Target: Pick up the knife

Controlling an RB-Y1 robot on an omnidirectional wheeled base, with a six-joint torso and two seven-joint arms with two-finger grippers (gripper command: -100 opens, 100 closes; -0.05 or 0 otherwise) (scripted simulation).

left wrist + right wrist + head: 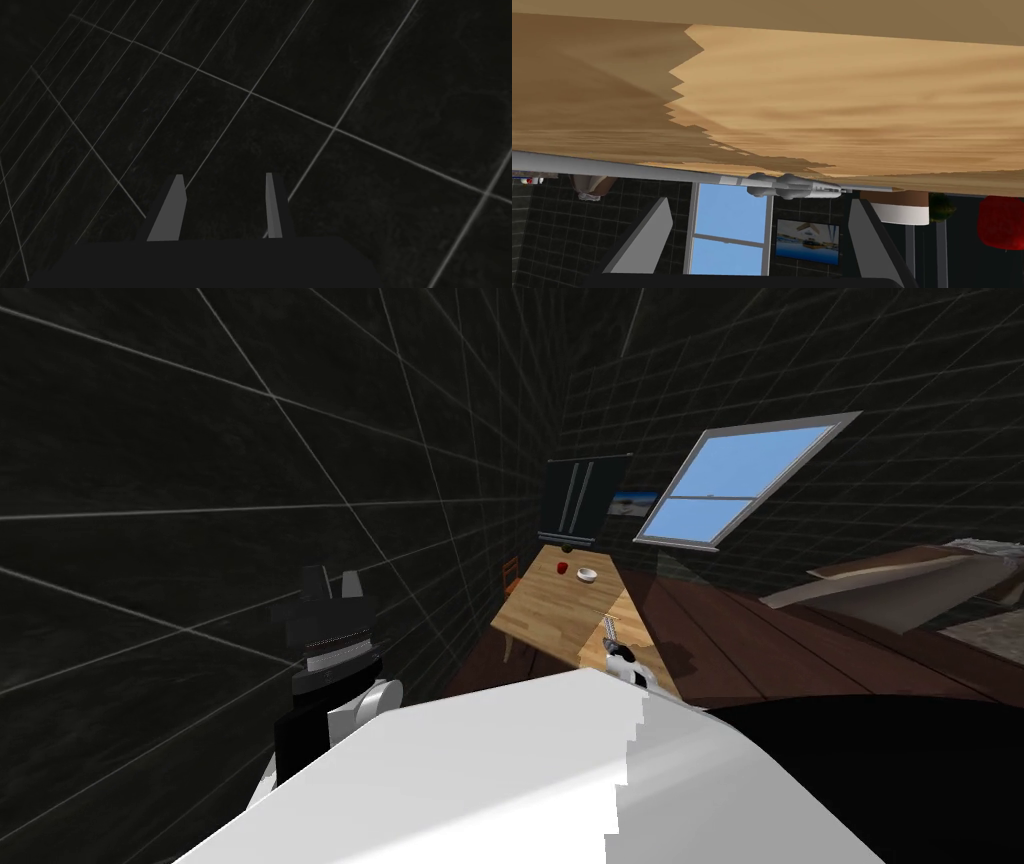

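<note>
Closest to you, the left gripper (333,581) hangs raised beside the dark tiled wall, fingers apart and empty, so leave it parked. The work belongs to the right gripper (760,204), which is released: its fingers are spread wide with nothing between them, and it looks low along the near edge of the wooden table (837,100). The knife (782,186) lies flat on that table just ahead of the fingertips. It is grey and slim, with its knobbly section roughly opposite the gap. Note how it lies, though. It runs from one finger across towards the other and is longer than the opening, so I'd judge that closing from this pose would catch nothing. Roll the wrist about a quarter turn so the fingers flank the knife's sides. Come down over the thicker section rather than the long thin stretch, and close only once both fingers straddle it. Go slowly, because a thing this thin, flush on the wood, may skate away at a nudge. Farther along the table stand a bowl (894,209) and a red object (1004,222), well apart from the knife and unlikely to interfere.
</note>
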